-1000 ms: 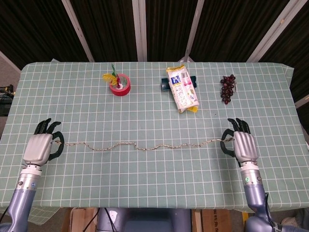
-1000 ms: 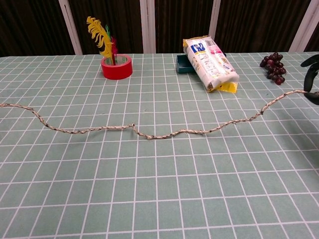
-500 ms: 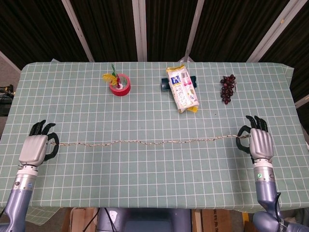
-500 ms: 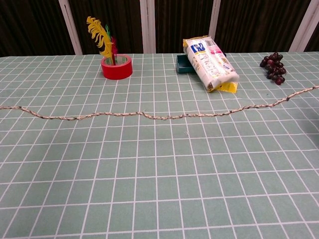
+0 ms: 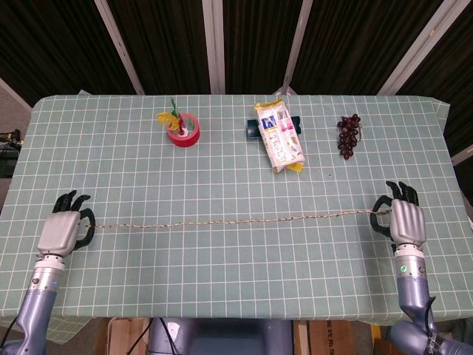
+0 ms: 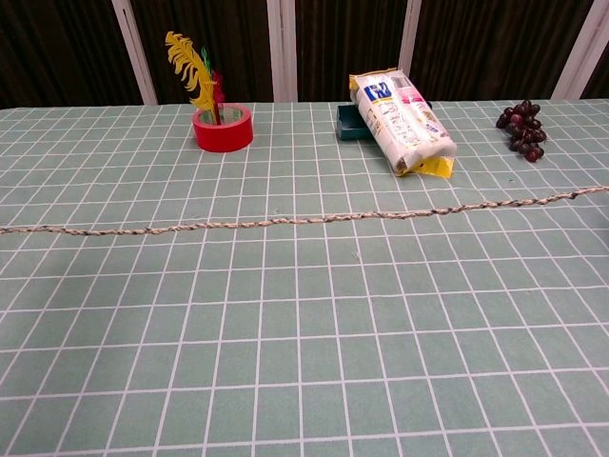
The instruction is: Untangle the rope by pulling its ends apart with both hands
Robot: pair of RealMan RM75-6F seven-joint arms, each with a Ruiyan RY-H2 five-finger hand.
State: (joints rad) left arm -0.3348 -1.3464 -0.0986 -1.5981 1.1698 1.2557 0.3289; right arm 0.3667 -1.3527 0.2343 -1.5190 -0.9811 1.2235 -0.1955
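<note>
Rope lies stretched in a nearly straight line across the front part of the desk, running from one hand to the other with only slight waviness. It is a thin, twisted cord of pale and dark strands. The left hand grasps one end with its dark fingers curled over it; the right hand grasps the other end near the opposite edge. Both hands move low above the desk, well apart. In the chest view the rope crosses the whole picture and neither hand shows. The desk wears a green cloth with a white grid. Along its far side sit a red tape roll holding yellow and red feathers, a glossy snack packet lying against a dark box, and a bunch of dark grapes. Behind hang dark curtains crossed by pale bars.
</note>
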